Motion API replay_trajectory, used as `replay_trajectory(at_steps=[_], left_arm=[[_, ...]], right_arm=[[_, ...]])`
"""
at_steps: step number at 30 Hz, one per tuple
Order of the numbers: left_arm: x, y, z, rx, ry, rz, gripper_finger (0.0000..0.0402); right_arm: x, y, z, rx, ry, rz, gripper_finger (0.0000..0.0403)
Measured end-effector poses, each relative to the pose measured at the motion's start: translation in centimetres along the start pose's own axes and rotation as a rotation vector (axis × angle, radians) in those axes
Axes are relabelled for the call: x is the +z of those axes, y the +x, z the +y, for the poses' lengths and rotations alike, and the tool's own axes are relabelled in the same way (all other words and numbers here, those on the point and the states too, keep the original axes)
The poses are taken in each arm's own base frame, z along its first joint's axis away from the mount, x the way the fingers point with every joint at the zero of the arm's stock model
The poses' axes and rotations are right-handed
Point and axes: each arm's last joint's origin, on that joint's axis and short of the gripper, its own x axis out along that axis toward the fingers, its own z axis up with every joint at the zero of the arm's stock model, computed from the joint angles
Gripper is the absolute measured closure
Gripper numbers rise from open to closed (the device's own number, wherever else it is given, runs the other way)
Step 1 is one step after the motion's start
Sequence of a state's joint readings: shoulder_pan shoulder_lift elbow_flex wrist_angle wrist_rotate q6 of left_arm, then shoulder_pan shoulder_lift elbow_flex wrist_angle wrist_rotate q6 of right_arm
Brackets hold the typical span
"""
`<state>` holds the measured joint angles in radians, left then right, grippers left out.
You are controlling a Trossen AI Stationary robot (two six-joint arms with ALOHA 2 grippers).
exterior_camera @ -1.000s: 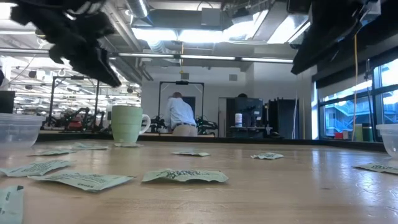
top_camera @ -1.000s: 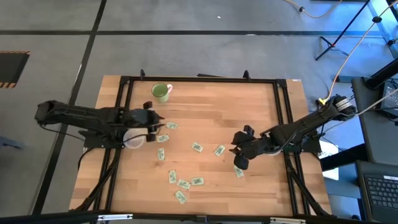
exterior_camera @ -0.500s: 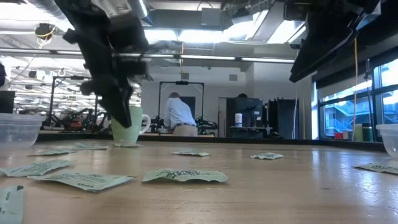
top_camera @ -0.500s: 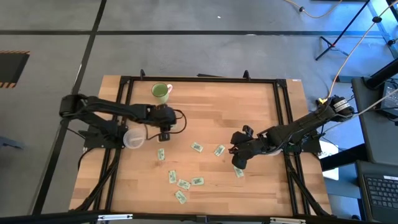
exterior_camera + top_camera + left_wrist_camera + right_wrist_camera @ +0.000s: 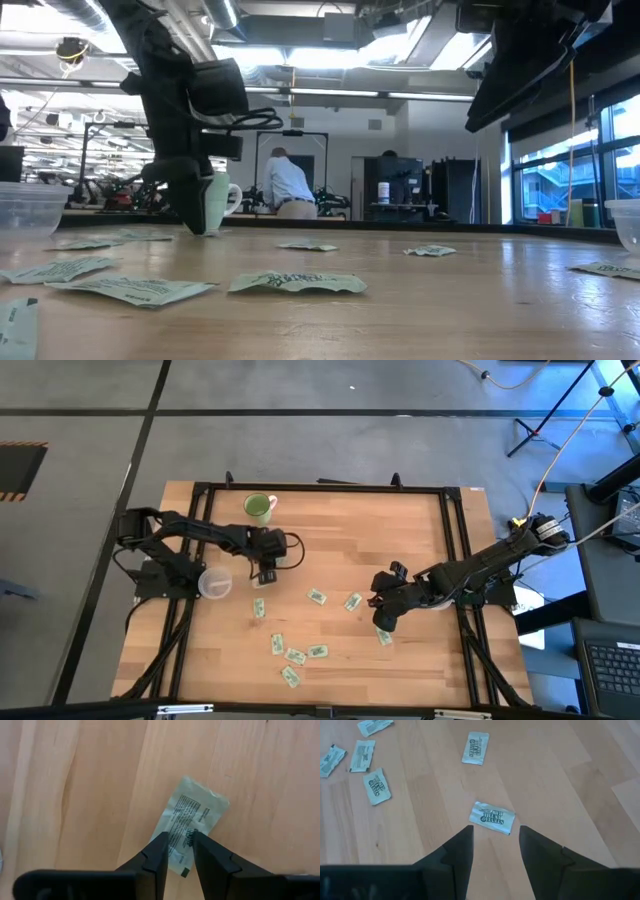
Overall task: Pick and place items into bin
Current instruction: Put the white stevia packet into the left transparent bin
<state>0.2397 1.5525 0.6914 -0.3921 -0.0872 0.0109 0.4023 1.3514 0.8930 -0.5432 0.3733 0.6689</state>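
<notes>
Left gripper (image 5: pixel 179 845) down on a green packet (image 5: pixel 192 825) by the clear bin (image 5: pixel 214 583), fingers pinching in (not quite clamped), right gripper (image 5: pixel 495 837) spread apart above another packet (image 5: pixel 492 817).

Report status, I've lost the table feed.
Left gripper closing, straddling a packet near the clear bin. Right gripper open, above another packet. Nothing blocking.

Print on the packets (image 5: pixel 492 817) is too small to read.
</notes>
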Motion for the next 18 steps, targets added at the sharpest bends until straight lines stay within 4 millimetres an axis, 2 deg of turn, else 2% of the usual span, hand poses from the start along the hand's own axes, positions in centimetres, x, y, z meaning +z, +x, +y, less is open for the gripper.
replay_trajectory(at_steps=[4,12,18], left_arm=[[0.0,0.0,0.0,-0.017,0.002,-0.001,0.0334],[-0.2,0.0,-0.1,-0.028,0.004,0.008,0.0393],[-1.1,-1.3,-0.4,-0.062,0.01,0.057,0.0397]], right_arm=[[0.0,0.0,0.0,0.0,-0.001,0.0,0.0242],[0.0,0.0,0.0,0.0,0.0,0.0,0.0242],[0.0,0.0,0.0,0.0,-0.001,0.0,0.0242]])
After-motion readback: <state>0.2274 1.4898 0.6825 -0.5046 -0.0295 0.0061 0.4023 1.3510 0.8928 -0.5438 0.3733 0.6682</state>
